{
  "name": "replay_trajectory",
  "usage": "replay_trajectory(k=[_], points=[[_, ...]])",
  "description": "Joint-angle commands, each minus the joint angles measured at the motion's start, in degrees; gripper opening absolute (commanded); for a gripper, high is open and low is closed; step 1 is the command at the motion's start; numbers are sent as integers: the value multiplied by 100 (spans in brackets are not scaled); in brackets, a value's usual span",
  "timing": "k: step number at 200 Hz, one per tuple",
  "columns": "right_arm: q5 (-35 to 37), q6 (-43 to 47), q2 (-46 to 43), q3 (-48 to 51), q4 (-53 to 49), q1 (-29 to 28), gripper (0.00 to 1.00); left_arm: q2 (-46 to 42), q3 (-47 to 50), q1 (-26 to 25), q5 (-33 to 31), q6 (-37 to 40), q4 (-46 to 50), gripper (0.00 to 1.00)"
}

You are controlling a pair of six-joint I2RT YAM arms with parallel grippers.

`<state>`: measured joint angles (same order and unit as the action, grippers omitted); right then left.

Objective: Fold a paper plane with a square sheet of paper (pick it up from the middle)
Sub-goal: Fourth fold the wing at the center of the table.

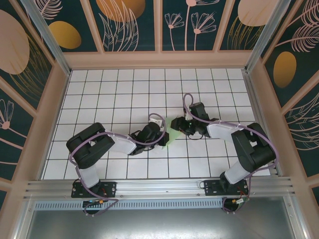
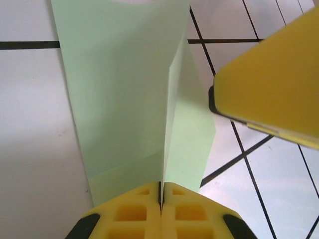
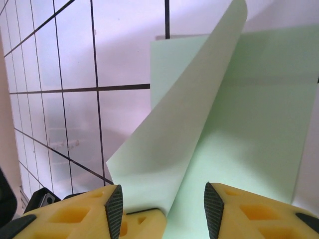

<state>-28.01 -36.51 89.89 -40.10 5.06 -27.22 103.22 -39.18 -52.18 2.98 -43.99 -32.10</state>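
tiled table (image 1: 99,94): left gripper (image 2: 161,188) pinches paper (image 2: 119,89); right gripper (image 3: 160,200) half-open.

Left pincer (image 2: 161,193) pinched, right pincer (image 3: 159,205) agape.

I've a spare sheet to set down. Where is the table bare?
Bare: the table rows along the back wall, and the near strip between the arm bases. Crowded: the middle, where the left gripper pinches the green paper, right gripper open over it.
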Motion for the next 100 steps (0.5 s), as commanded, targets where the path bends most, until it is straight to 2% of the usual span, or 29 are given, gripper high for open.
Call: replay_trajectory(k=[1,100], points=[[-44,258,-69,32,-76,92,50,-219,162,13,158,195,-394,3],[-671,206,298,125,430,114,53,-238,495,95,576,-156,-1079,1]])
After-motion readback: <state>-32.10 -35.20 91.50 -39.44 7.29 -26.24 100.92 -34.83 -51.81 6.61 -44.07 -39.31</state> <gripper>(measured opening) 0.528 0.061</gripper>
